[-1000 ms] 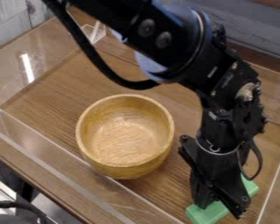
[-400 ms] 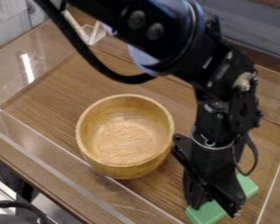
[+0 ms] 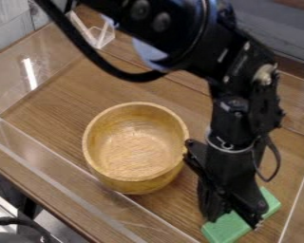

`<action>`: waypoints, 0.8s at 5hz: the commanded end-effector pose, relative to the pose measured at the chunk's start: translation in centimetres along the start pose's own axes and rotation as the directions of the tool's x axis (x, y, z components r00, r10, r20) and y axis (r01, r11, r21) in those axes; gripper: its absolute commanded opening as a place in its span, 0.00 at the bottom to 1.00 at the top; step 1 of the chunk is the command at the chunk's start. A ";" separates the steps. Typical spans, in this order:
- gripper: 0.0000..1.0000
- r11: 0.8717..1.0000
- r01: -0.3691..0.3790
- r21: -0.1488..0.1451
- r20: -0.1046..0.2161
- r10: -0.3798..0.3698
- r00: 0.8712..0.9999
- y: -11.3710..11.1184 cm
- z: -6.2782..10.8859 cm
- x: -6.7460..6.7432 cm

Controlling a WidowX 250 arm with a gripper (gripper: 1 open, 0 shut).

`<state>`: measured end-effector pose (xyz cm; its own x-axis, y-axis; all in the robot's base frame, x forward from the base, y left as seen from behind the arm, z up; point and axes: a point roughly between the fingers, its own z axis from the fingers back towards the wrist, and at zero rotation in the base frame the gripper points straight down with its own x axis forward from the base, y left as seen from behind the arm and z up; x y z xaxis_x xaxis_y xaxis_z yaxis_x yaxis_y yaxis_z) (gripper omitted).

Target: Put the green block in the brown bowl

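The green block (image 3: pixel 231 228) lies at the bottom right of the wooden table, with its far end showing behind the fingers. My black gripper (image 3: pixel 237 213) points straight down over the block's middle and is open, not holding it. The block still touches the table. The brown bowl (image 3: pixel 137 146), round and empty with thick wooden walls, stands just left of the gripper. The gripper's body is close to the bowl's right rim.
A clear plastic wall (image 3: pixel 41 142) runs along the table's left and front edges. The black arm (image 3: pixel 180 38) reaches in from the top, over the back of the table. Bare wooden tabletop (image 3: pixel 66 90) lies left of and behind the bowl.
The arm's wrist has shifted a little to the left, towards the bowl. The gripper stays open above the green block, which is in nearly the same spot.
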<state>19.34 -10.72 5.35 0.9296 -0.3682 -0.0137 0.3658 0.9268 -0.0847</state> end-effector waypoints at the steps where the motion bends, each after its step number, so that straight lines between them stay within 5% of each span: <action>1: 0.00 1.000 -0.019 -0.008 0.068 0.019 0.998 0.1 2.0 1.1; 3: 0.00 1.000 -0.028 -0.004 0.067 0.028 0.997 0.4 2.6 1.5; 4: 1.00 1.000 -0.018 -0.001 0.070 0.018 0.997 0.3 1.9 1.6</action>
<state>20.41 -10.66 6.37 0.9388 -0.3443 0.0149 0.3442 0.9350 -0.0856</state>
